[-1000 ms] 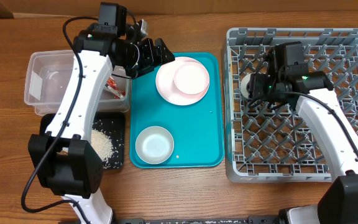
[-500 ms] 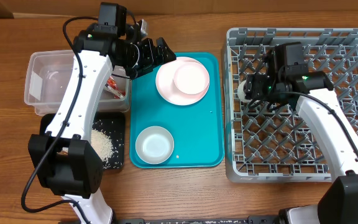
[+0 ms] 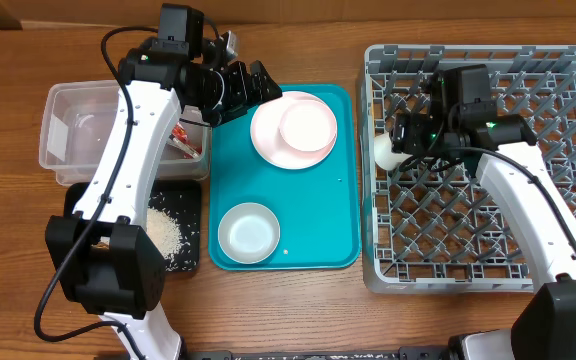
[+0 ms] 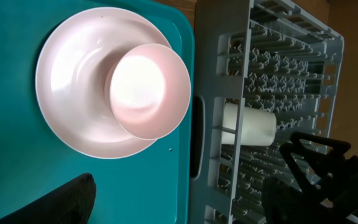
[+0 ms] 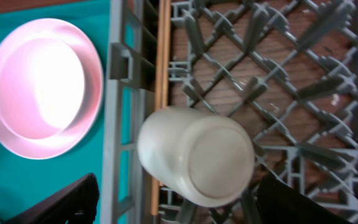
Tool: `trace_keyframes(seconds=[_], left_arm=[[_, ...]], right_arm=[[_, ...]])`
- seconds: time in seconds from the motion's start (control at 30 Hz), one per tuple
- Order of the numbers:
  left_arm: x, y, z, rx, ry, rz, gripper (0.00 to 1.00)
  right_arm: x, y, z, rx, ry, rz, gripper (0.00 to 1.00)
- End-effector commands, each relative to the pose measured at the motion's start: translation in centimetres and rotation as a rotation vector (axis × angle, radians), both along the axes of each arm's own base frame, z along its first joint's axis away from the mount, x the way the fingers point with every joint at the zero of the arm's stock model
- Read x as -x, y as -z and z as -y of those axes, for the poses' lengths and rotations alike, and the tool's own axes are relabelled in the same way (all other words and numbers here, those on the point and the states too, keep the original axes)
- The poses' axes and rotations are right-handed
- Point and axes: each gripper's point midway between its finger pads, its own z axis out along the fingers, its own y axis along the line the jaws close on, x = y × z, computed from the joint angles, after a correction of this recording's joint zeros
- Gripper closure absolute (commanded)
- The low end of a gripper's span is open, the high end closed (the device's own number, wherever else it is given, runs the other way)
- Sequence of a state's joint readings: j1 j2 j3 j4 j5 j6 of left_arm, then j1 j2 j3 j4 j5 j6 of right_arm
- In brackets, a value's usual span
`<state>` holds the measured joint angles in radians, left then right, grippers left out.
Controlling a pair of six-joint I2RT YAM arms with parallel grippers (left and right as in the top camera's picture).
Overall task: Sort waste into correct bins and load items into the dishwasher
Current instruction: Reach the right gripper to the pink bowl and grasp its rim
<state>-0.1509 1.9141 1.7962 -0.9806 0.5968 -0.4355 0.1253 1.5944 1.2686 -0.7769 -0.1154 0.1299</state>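
**Cup on its side in the rack, both tools spread**

The right tool (image 3: 405,143) is seen with its fingers (image 5: 64,202) spread wide and nothing clamped between them. The white cup (image 5: 197,155) is found directly ahead of it, between the two fingers. It is lodged inside the grey rack (image 3: 370,230), against the wall that lies ahead of this tool. The cup is laid on its side across the pegs. Its closed base is turned back toward the right tool. Its long axis is run forward from the tool toward that wall and the teal tray (image 3: 318,220) beyond. One finger is seen clear of the cup. The other is placed just beside it, and contact cannot be judged. The mouth of the cup is hidden.

The left tool (image 3: 251,92) is likewise opened and empty, and is held over a corner of the teal tray. Just ahead of it, the pale pink plate (image 4: 67,93) is set flat on that tray. A pink bowl (image 4: 148,90) is rested upright on the part of the plate farthest from the tool. A pale bowl (image 3: 248,232) is set upright on the same tray, off to one side of the left tool and well apart from the plate.

Behind the left tool, a clear tub (image 3: 68,140) is placed with a red wrapper (image 3: 181,140) inside. Next to it, a black tray (image 3: 190,200) is loaded with rice scraps (image 3: 165,235). Everything is carried by the wooden table (image 3: 298,310).
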Motion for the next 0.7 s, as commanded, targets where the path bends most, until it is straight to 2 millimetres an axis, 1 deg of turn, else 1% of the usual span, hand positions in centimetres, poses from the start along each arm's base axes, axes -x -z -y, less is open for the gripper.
trace_keyframes(seconds=[0.0, 0.07, 0.1, 0.17, 0.2, 0.23, 0.33, 0.43, 0.47, 0.53, 0.6, 0.67], left_arm=[[-0.4, -0.5, -0.5, -0.052, -0.007, 0.042, 0.13], [-0.7, 0.0, -1.2, -0.101, -0.033, 0.047, 0.12], [-0.8, 0.1, -1.5, -0.117, -0.041, 0.046, 0.1], [-0.6, 0.3, -1.6, -0.123, -0.043, 0.038, 0.08], [-0.6, 0.3, -1.6, -0.124, -0.043, 0.037, 0.0], [-0.6, 0.3, -1.6, -0.123, -0.042, 0.037, 0.0], [-0.6, 0.3, -1.6, -0.124, -0.043, 0.037, 0.0], [-0.6, 0.3, -1.6, -0.123, -0.043, 0.037, 0.0], [-0.6, 0.3, -1.6, -0.123, -0.043, 0.038, 0.0], [-0.6, 0.3, -1.6, -0.123, -0.043, 0.038, 0.0], [-0.6, 0.3, -1.6, -0.124, -0.043, 0.038, 0.0], [-0.8, 0.2, -1.8, -0.125, -0.043, 0.048, 0.0]], right_arm=[[-0.2, -0.9, -2.2, -0.107, -0.066, 0.02, 0.15], [0.0, -1.4, -3.7, -0.184, -0.113, 0.021, 0.13], [0.1, -1.5, -4.1, -0.204, -0.126, 0.02, 0.13], [0.1, -1.5, -4.0, -0.201, -0.124, 0.019, 0.14], [0.1, -1.5, -3.9, -0.195, -0.12, 0.019, 0.14], [0.0, -1.4, -3.8, -0.192, -0.118, 0.02, 0.15], [0.1, -1.5, -4.0, -0.199, -0.122, 0.016, 0.2], [0.6, -1.9, -5.3, -0.269, -0.166, 0.006, 0.29], [0.8, -2.3, -5.9, -0.306, -0.189, 0.005, 0.34], [1.1, -2.9, -6.9, -0.366, -0.227, 0.006, 0.49], [1.2, -3.3, -7.5, -0.399, -0.25, 0.012, 0.69], [1.2, -3.4, -7.6, -0.405, -0.254, 0.014, 0.78]])
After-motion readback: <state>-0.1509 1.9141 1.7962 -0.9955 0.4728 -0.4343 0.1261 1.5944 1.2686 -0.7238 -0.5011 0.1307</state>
